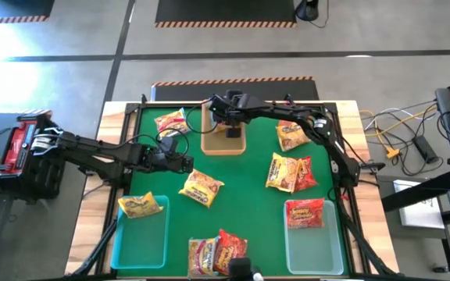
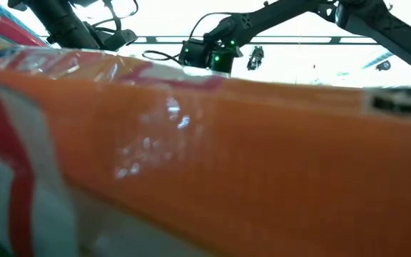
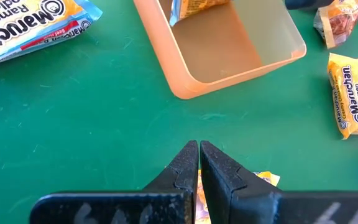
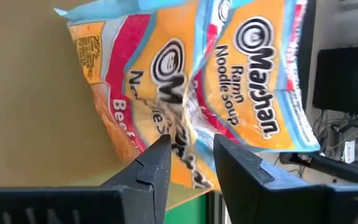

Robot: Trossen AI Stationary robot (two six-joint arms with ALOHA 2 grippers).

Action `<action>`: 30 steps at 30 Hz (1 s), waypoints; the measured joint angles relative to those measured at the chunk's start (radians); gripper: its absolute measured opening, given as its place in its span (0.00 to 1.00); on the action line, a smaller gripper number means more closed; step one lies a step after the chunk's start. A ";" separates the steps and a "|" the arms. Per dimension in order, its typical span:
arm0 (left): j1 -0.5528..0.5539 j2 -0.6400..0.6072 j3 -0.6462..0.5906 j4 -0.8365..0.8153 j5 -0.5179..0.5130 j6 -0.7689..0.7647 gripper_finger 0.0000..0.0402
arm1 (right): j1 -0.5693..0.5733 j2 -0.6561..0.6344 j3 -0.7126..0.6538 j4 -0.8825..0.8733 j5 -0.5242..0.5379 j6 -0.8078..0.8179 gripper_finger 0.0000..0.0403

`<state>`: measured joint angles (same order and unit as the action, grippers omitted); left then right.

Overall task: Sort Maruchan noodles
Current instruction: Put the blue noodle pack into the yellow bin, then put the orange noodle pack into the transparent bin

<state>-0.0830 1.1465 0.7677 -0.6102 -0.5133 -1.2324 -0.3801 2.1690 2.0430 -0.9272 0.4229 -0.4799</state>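
Note:
Several Maruchan packets lie flat on the green table: a yellow one [image 1: 170, 122] at the far left, one [image 1: 201, 187] in the middle, others [image 1: 291, 134] [image 1: 284, 172] on the right and a red one [image 1: 306, 173]. One yellow packet [image 1: 141, 204] lies in the left teal tray [image 1: 139, 242], one red packet [image 1: 305, 212] in the right teal tray [image 1: 312, 246]. My right gripper [image 1: 230, 126] hangs over the tan tray [image 1: 213, 145], opening at an orange-yellow packet [image 4: 229, 74]. My left gripper [image 3: 199, 146] is shut and hovers above the table beside the middle packet. My right gripper has its two fingers apart at a crumpled fold in the middle of the orange-yellow packet's printed face [image 4: 188, 134]. The fingers come from above, pointing down into the tan tray. The packet stands on edge against the tray's wall [image 3: 197, 6].
Two more packets [image 1: 205, 254] [image 1: 230, 248] lie at the table's near edge, and one of them fills the low view [image 2: 205, 143]. Bare green table lies between the tan tray and the middle packet. Cables and equipment sit beyond the table's right and left sides.

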 joint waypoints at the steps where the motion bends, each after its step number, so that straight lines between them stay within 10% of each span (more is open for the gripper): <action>1: 0.000 0.000 0.000 0.000 0.000 0.000 0.00 | 0.000 -0.002 0.000 0.001 0.000 0.015 0.28; 17: -0.006 0.000 0.000 0.009 0.140 0.077 0.00 | -0.001 -0.253 -0.033 0.023 -0.088 0.319 0.26; 30: -0.165 0.000 0.000 0.158 0.218 0.142 0.00 | 0.267 -0.532 -0.458 0.113 -0.169 0.782 0.24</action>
<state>-0.2479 1.1465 0.7677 -0.4523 -0.2955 -1.0902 -0.1133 1.6371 1.5853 -0.8147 0.2541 0.3022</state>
